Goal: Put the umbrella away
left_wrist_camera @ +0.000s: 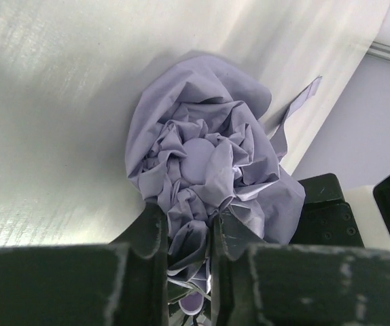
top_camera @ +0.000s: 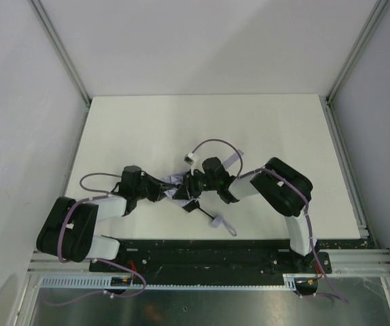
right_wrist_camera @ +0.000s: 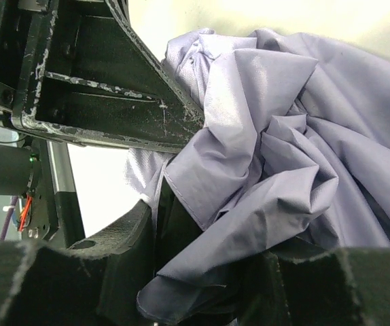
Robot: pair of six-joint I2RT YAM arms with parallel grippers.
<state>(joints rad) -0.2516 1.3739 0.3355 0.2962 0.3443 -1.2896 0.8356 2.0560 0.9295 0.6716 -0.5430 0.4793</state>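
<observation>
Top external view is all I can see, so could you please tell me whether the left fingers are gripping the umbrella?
Observer: Yes. In the left wrist view the left fingers pinch a bunch of the umbrella fabric between them.
Operator: Thank you. And the right fingers?
Observer: The right wrist view shows fabric running down between the right fingers, which look closed on it.
Operator: Is the fabric neatly folded?
Observer: No, it is crumpled loosely around the round cap at its centre.
</observation>
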